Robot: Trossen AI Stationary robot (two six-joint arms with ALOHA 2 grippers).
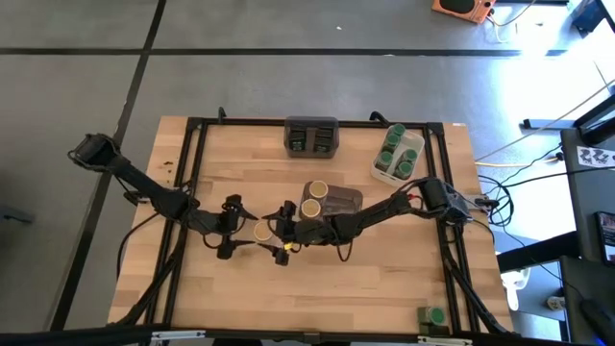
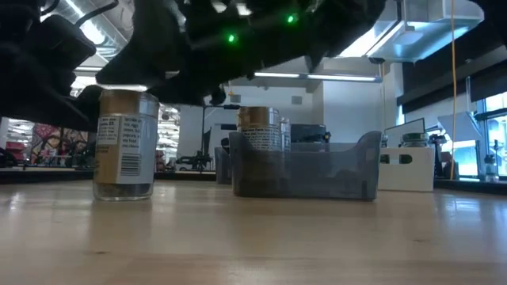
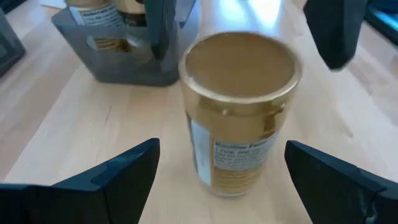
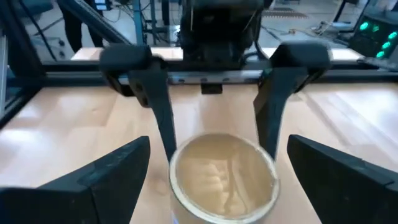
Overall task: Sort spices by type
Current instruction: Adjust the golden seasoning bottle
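A tan-lidded jar (image 1: 262, 232) stands upright on its base on the table, seen close in the left wrist view (image 3: 239, 93), the right wrist view (image 4: 222, 174) and the low view (image 2: 124, 145). My left gripper (image 1: 235, 231) (image 3: 221, 149) is open at the jar's left, one finger on each side with a gap showing. My right gripper (image 1: 284, 236) (image 4: 219, 142) is open at the jar's right, one finger on each side of it. Two more tan-lidded jars (image 1: 313, 198) stand in a grey bin (image 1: 346, 202). Green-lidded jars (image 1: 396, 154) fill a white tray (image 1: 415, 144). Dark tins (image 1: 311, 136) sit in a dark bin.
The grey bin (image 2: 305, 170) stands just right of and beyond the jar. One green-lidded jar (image 1: 434, 316) sits at the table's near right corner. A black frame (image 1: 192, 154) runs along the table's edges. Bare wood lies toward the near edge.
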